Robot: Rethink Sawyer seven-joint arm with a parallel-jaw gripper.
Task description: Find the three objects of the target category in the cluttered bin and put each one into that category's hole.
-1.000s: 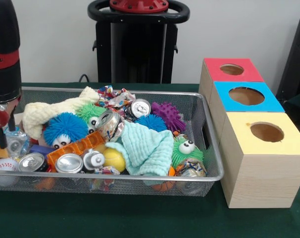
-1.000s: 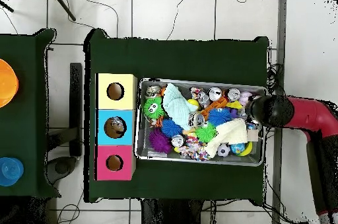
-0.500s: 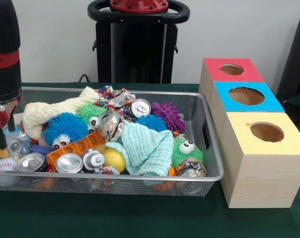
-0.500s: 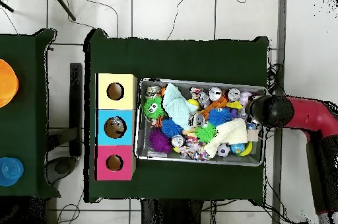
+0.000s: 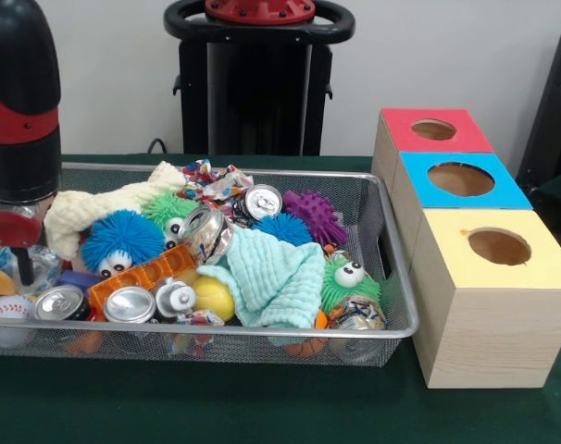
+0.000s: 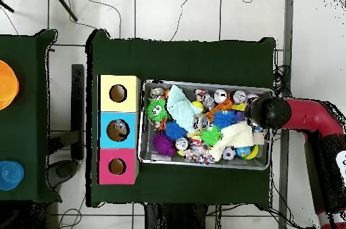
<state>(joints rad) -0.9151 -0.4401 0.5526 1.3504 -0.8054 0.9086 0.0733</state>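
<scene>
Green cloth covers your table, with a pale wall behind the black pedestal. At far left in the front view, your red and black arm hangs over the wire mesh bin; its gripper dips into the clutter beside a clear crumpled bottle, and you cannot tell whether the claw is open or closed. Moving right: a blue fuzzy ball, silver-topped cans, a mint cloth, a green googly-eyed ball. Just right of the bin stand three boxes; the blue-topped box's hole sits between the red-topped box and the yellow-topped box. Overhead, the arm reaches in over the bin's right end.
</scene>
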